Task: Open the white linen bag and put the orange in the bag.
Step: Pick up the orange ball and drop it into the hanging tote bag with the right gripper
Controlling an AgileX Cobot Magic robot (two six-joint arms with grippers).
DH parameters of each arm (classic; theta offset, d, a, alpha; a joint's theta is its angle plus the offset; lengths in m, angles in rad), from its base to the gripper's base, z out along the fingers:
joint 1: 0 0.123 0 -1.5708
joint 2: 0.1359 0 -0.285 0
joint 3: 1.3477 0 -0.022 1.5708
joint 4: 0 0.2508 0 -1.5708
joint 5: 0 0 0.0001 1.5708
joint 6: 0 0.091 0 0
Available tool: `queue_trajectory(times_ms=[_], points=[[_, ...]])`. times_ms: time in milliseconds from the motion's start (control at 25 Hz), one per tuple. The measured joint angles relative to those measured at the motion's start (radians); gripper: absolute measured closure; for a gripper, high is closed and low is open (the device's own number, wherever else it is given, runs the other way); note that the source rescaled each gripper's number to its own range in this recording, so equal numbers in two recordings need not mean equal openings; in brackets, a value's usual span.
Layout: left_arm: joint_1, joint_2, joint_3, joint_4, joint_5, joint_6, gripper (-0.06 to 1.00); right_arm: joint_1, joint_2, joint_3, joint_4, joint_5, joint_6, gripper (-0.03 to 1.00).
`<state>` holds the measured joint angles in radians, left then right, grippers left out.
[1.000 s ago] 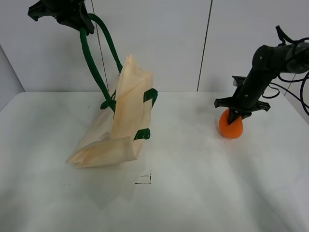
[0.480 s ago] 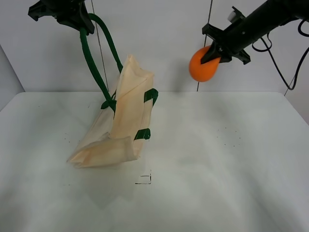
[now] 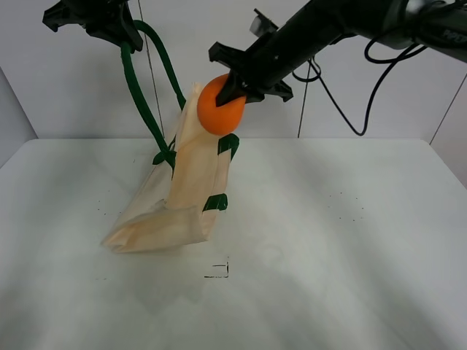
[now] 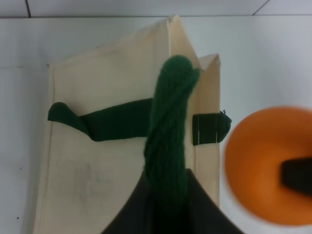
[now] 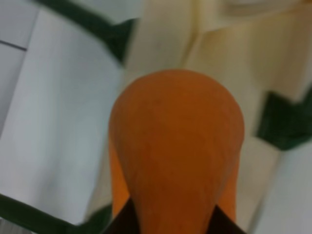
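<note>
The white linen bag (image 3: 182,182) hangs by one dark green strap handle (image 3: 139,87) from my left gripper (image 3: 109,22), which is shut on the strap high at the upper left. The bag's bottom rests on the table. My right gripper (image 3: 241,80) is shut on the orange (image 3: 221,104) and holds it in the air right at the bag's top edge. The left wrist view shows the strap (image 4: 168,131), the bag (image 4: 107,161) and the orange (image 4: 273,165) beside the bag's top. The right wrist view shows the orange (image 5: 175,141) over the bag (image 5: 234,58).
The white table (image 3: 328,255) carries a small dark square mark (image 3: 217,270) in front of the bag. Black cables (image 3: 379,65) trail from the right arm against the back wall.
My right gripper has lifted the orange off the table at the right and carried it up and left to the bag's top. The left gripper and bag have not moved.
</note>
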<state>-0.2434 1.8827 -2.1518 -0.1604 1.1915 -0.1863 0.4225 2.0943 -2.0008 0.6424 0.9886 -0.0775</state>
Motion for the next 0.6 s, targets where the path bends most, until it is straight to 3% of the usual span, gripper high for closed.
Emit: queue_trajectory(times_ms=[200, 600], points=[[0.0, 0.0, 0.0, -0.001, 0.0, 0.003, 0.94, 0.064, 0.076, 0.0, -0.06, -0.054, 0.042, 0.96], [0.0, 0.0, 0.0, -0.001, 0.0, 0.004, 0.94, 0.078, 0.129, 0.0, -0.101, -0.083, 0.059, 0.96]])
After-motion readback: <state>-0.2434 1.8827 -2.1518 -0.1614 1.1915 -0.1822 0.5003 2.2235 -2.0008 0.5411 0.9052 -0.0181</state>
